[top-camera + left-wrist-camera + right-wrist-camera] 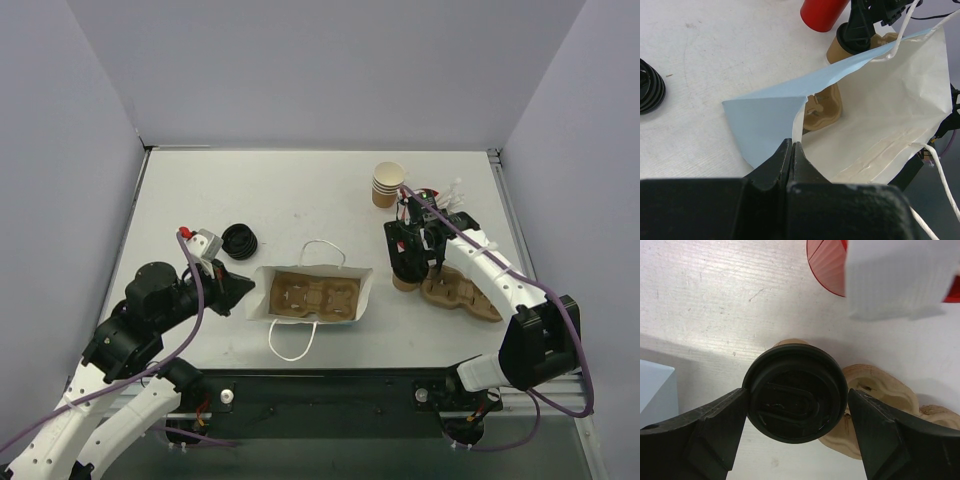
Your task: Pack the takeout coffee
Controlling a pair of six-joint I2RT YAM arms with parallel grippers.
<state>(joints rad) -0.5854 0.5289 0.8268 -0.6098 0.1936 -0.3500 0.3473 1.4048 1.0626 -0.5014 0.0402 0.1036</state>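
**Right pincer (798, 405) straddles takeout coffee (792, 385), left pincer (791, 145) clamps paper bag (770, 115)**

Right pincer: jaws spread wide, one finger (715, 430) on each side of the round black lid. Tips sit close against the lid rim; real contact can't tell. Takeout coffee is dead centre between those fingers, upright on the table (300, 190), with a sliver of brown wall showing past the lid. Loose carrier (880, 395), brown pulp, lies flat on the table just beside the cup, on the right-finger side. Red cup (826, 265) stands ahead of the fingertips, apart from the coffee. In the top view a stack of lidless paper cups (387, 185) stands farther out beyond this pincer.

Left pincer: jaws pressed together, pinching the paper bag's edge, paper running straight in between the tips. Bag mouth gapes open ahead of the tips, white cord handles on both sides. Bagged carrier (822, 107) sits inside, just past the pinched edge. Stack of black lids (647, 92) is off to the left of the tips, apart from the bag. Coffee and right pincer are beyond the bag's far wall, outside the bag
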